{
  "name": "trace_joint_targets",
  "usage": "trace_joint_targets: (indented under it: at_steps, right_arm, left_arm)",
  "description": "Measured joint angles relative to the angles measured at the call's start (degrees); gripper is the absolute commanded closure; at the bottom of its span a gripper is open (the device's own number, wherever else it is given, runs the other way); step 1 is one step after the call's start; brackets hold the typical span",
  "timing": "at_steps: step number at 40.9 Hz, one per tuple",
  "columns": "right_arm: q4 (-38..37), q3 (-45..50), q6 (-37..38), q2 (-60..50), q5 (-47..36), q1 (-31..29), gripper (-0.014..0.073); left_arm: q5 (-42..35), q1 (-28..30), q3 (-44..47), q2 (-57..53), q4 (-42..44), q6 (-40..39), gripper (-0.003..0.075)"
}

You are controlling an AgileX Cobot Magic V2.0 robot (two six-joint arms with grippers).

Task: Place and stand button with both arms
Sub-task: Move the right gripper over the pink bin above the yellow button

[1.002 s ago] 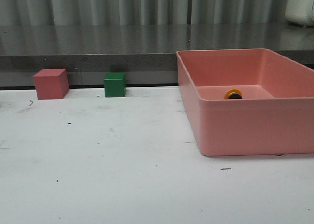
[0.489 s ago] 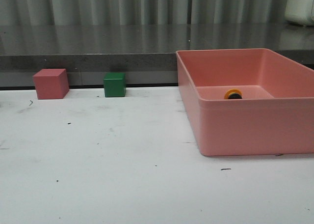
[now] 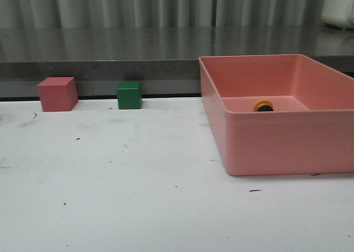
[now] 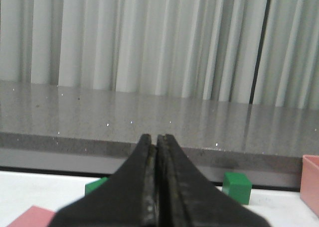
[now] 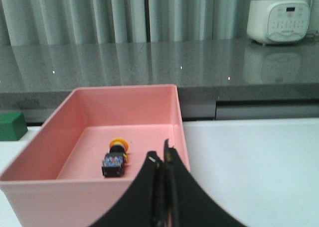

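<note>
The button (image 3: pixel 263 105) lies on its side inside the pink bin (image 3: pixel 276 147) at the right of the table; its yellow cap and part of its black body show in the front view. In the right wrist view the button (image 5: pixel 115 159) shows its yellow cap, black body and boxy base on the bin floor. My right gripper (image 5: pixel 163 157) is shut and empty, near the bin's (image 5: pixel 75 187) front wall, apart from the button. My left gripper (image 4: pixel 157 138) is shut and empty, above the table's left part. Neither arm shows in the front view.
A pinkish-red cube (image 3: pixel 57 94) and a green cube (image 3: pixel 129 95) stand at the table's back edge on the left. The green cube also shows in the left wrist view (image 4: pixel 237 187). A grey ledge runs behind the table. A white appliance (image 5: pixel 279 15) stands on it.
</note>
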Motion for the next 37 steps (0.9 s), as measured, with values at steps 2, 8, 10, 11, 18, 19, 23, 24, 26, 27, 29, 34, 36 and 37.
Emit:
trace_joint_targets:
  at_steps: [2,8,10,11,18,19,23,24,26,27,29,34,36,37]
  right_arm:
    - [-0.25,-2.96,0.0,0.0,1.69,0.0,0.0662]
    - [-1.92,-11.98,0.0,1.08,6.8,0.0,0.0662]
    - [-2.4,-15.09,0.0,2.44,8.35,0.0,0.0662]
    - [-2.43,-16.56,0.0,3.04,9.15,0.0,0.0662]
    - [-2.57,-23.8,0.0,8.99,13.08,0.0,0.0662]
    - [-2.57,-24.34,0.0,9.68,13.75,0.0,0.0662]
    - [-2.57,-25.67,0.0,13.0,16.29,0.0,0.0662]
    - [-2.57,-25.67,0.0,14.05,16.96,0.0,0.0662]
    - [-2.57,-25.71,0.0,15.51,18.24,0.0,0.0662]
    - [-2.57,-25.71,0.0,16.09,19.01,0.0,0.0662]
    - [-2.57,-25.71,0.0,17.49,20.4,0.0,0.0662]
    - [-2.61,-25.71,0.0,19.57,23.36,0.0,0.0662]
    - [-2.61,-25.71,0.0,20.19,23.61,0.0,0.0662]
    - [-2.61,-25.71,0.0,20.29,23.61,0.0,0.0662]
  left_arm:
    - [2.28,0.0,-3.26,0.0,0.0,0.0,0.074]
    - [10.0,0.0,-14.12,0.0,0.0,0.0,0.074]
    - [12.84,0.0,-17.64,0.33,0.0,0.0,0.074]
    - [14.36,0.0,-19.63,0.74,0.0,0.0,0.074]
    - [23.4,0.0,-29.71,6.6,0.0,0.0,0.074]
    - [24.69,0.0,-30.69,7.67,0.0,0.0,0.074]
    - [28.42,0.0,-32.36,11.41,0.0,0.0,0.074]
    - [29.11,0.0,-32.36,12.08,0.0,0.0,0.074]
    - [31.09,0.0,-32.36,13.85,0.0,0.0,0.074]
    - [32.02,0.0,-32.36,14.66,0.0,0.0,0.074]
    - [32.92,0.0,-32.24,15.93,0.0,0.0,0.074]
    - [33.85,0.0,-31.62,18.52,0.0,0.0,0.074]
    - [34.12,0.0,-31.38,19.32,0.0,0.0,0.074]
    - [34.15,0.0,-31.27,19.53,0.0,0.0,0.074]
